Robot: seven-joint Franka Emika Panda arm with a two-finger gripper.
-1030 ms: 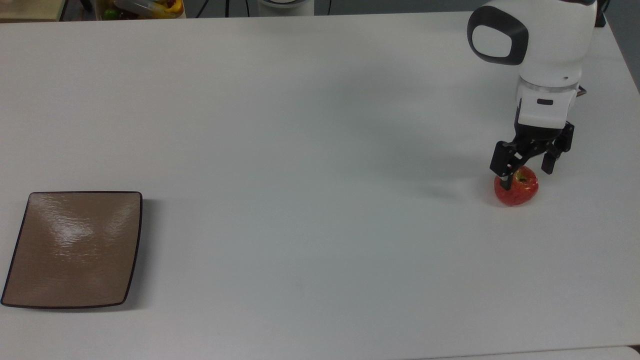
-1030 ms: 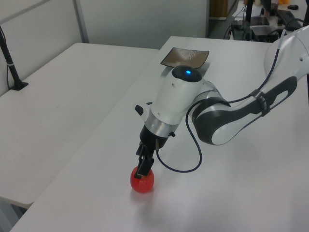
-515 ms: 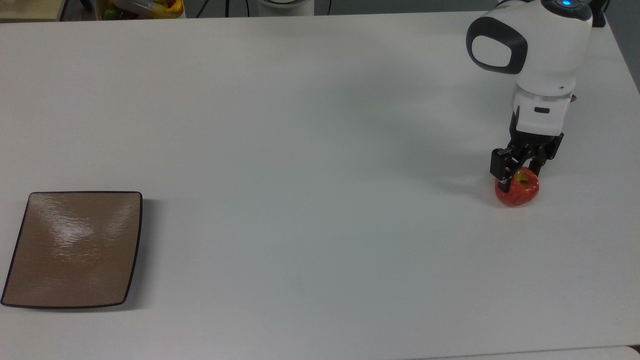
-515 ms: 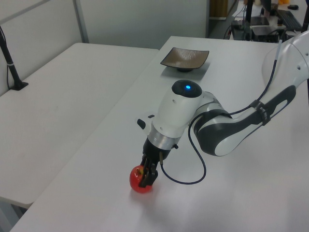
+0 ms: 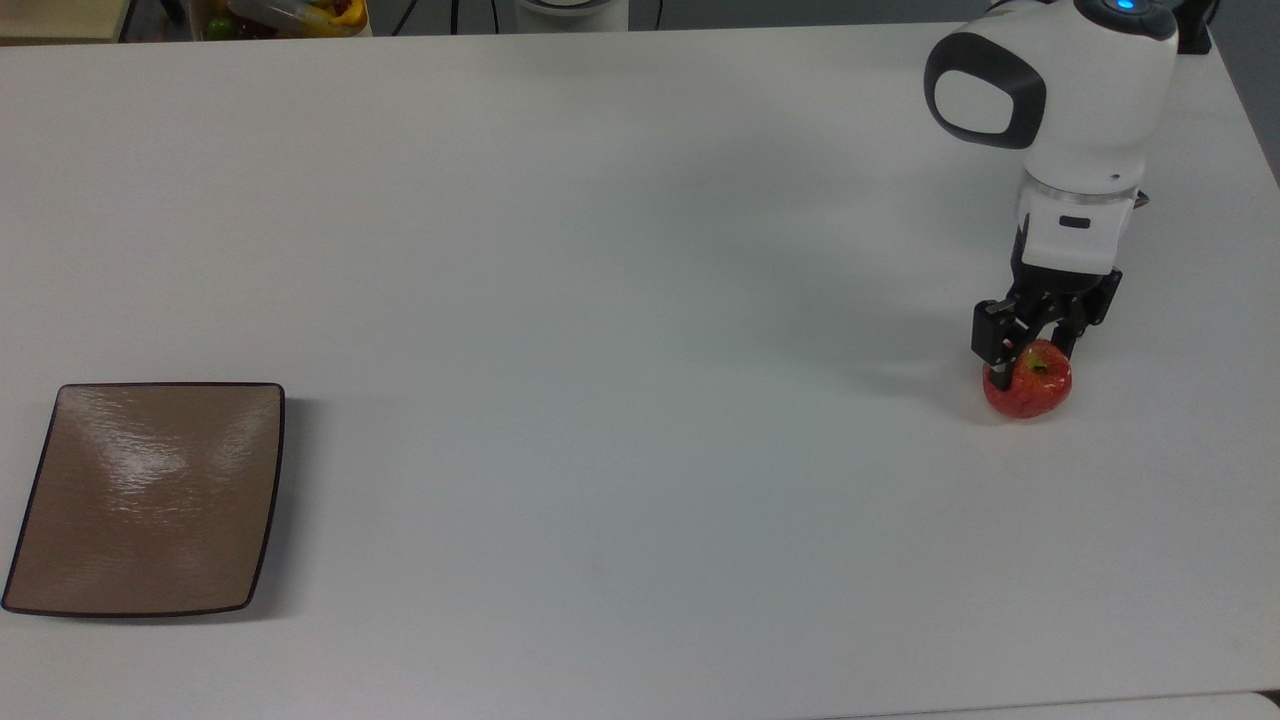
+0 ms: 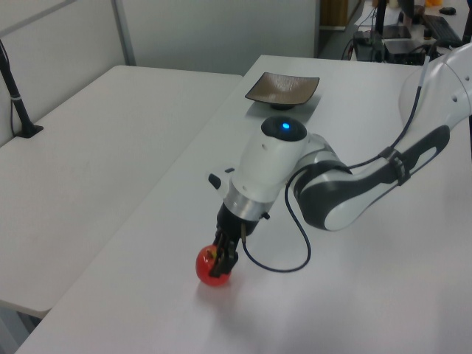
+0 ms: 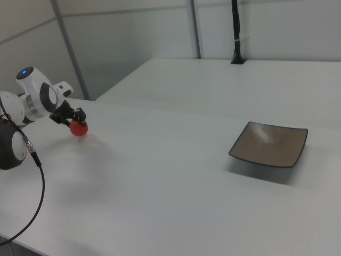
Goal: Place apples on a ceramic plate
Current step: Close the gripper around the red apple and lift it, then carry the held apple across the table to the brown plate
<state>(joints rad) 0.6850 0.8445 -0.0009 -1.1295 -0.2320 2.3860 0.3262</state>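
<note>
Nearest in the left view, 1 small red apple [image 6: 212, 266] sits at the near end of the white table [image 6: 346, 295]; in the top view it lies at the top view's right. The gripper [image 6: 224, 254] straddles it from above, its 2 black fingers [image 5: 1003, 350] drawn in narrow against the apple's flanks, apparently holding it; whether the fruit is clear of the table cannot be told. Behind the gripper, the white Panda arm [image 6: 335, 188] bends back toward its base, a black cable [image 6: 284, 243] looping beneath the wrist. Farthest off, the square tan-brown ceramic plate [image 6: 283, 89] stands bare, well apart from the apple, at the top view's left edge. Risk: the skin is glossy and round and the grip looks shallow near the crown, so a quick lift or a long swing across to the plate could let the apple roll free.
</note>
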